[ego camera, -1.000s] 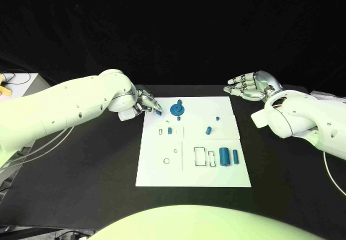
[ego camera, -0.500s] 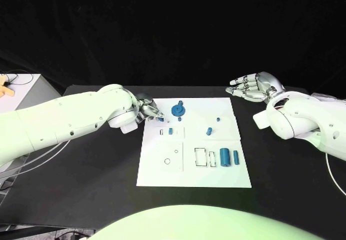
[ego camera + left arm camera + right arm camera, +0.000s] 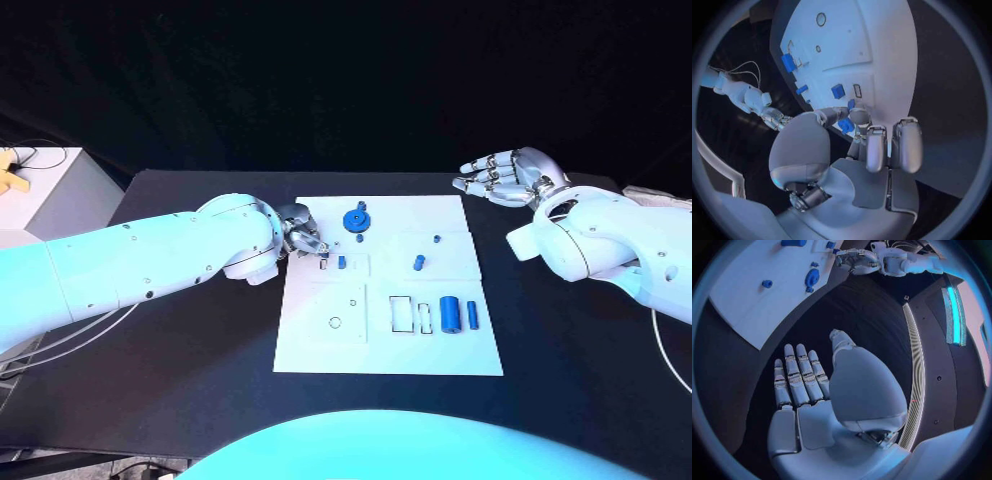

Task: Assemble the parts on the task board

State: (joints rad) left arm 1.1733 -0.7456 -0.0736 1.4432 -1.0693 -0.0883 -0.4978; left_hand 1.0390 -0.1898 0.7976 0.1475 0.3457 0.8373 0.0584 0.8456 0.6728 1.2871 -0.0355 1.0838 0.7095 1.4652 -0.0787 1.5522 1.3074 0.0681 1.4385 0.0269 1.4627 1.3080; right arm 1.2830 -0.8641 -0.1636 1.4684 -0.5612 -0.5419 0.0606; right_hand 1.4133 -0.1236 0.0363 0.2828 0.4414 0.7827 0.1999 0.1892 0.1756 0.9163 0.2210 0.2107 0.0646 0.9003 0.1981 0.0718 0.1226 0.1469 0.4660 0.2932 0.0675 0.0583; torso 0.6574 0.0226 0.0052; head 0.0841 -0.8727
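The left hand [image 3: 306,238] is pinching a small blue part [image 3: 846,125] over the task board [image 3: 387,345], beside its small rectangular slot [image 3: 322,263]. The right hand [image 3: 498,176] is hovering off the board's far corner, fingers spread and holding nothing.

A black worktop [image 3: 173,340] spans the scene. At its far left corner stands a white cabinet [image 3: 65,190], with a yellow object [image 3: 12,172] and thin dark cables [image 3: 41,148] on top, partly cut off by the edge.
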